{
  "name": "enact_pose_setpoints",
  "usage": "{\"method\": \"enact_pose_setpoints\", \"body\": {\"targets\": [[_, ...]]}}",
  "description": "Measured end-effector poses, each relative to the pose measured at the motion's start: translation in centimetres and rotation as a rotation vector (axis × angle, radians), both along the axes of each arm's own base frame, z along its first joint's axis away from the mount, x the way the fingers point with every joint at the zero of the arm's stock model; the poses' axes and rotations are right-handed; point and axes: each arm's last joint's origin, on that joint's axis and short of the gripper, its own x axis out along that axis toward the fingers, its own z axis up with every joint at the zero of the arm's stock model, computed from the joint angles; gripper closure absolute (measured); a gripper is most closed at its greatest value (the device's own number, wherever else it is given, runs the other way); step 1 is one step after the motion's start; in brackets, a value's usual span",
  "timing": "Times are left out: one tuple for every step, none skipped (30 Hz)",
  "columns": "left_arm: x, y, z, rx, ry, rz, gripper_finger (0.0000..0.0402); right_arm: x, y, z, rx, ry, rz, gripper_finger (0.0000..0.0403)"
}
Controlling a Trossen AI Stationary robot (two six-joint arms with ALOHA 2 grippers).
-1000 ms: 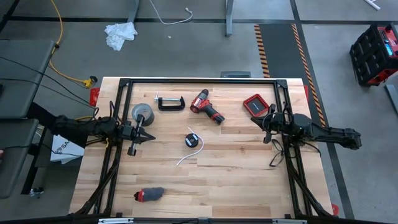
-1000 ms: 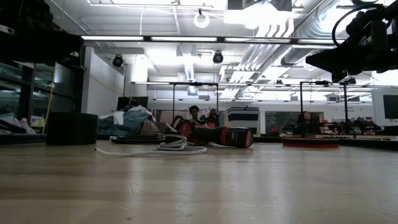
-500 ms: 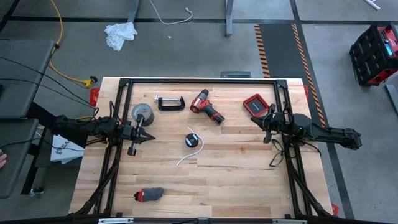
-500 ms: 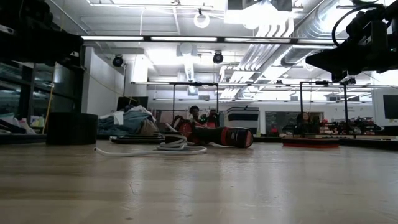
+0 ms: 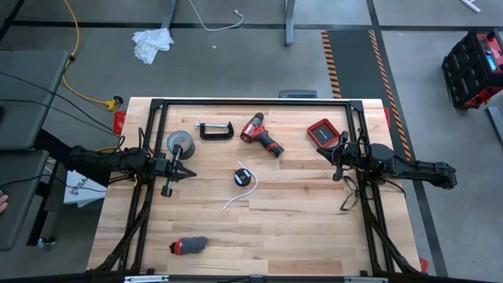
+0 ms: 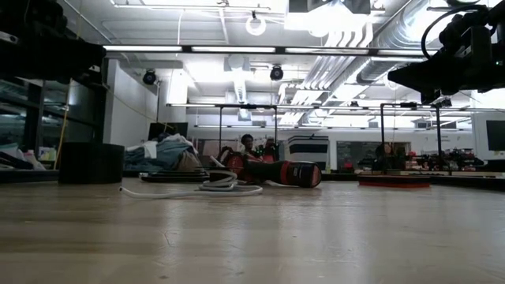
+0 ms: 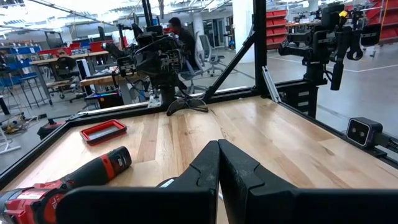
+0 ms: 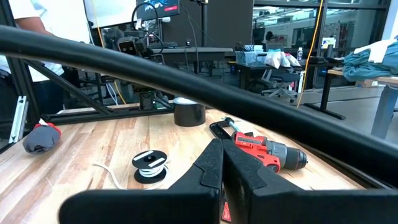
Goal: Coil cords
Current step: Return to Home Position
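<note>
High view: white cable (image 5: 244,178), left gripper (image 5: 191,171), right gripper (image 5: 324,153) all as before.

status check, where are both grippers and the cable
Left gripper shut, empty, over left side. Right gripper shut, empty, over right side. White cable wound on black spool mid-table, tail loose. Red drill nearby, not touching.

Floor (image 5: 236,71): grey concrete is spreading all round the wooden bench (image 5: 299,220), carrying a striped hazard strip (image 5: 331,63) beyond the far edge.
Ceiling (image 6: 355,55): pale ducts are running overhead and strip lights (image 6: 197,49) are glowing.
Furniture: desks (image 8: 273,65) are standing in the room behind.
Floor clutter: a white rag (image 5: 152,43) and a yellow cord (image 5: 112,101) are lying off the far-left corner; a red case (image 5: 474,67) is sitting off the far-right.
</note>
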Motion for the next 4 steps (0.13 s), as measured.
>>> {"method": "enact_pose_setpoints", "body": {"targets": [[0.00,0.00,0.00,0.000,0.000,0.000,0.0400,0.00,0.00,0.00,0.000,0.000,0.000,0.0402],[0.00,0.00,0.00,0.000,0.000,0.000,0.0400,0.00,0.00,0.00,0.000,0.000,0.000,0.0402],[0.00,0.00,0.00,0.000,0.000,0.000,0.0400,0.00,0.00,0.00,0.000,0.000,0.000,0.0402],[0.00,0.00,0.00,0.000,0.000,-0.001,0.0400,0.00,0.00,0.00,0.000,0.000,0.000,0.0402]]}}
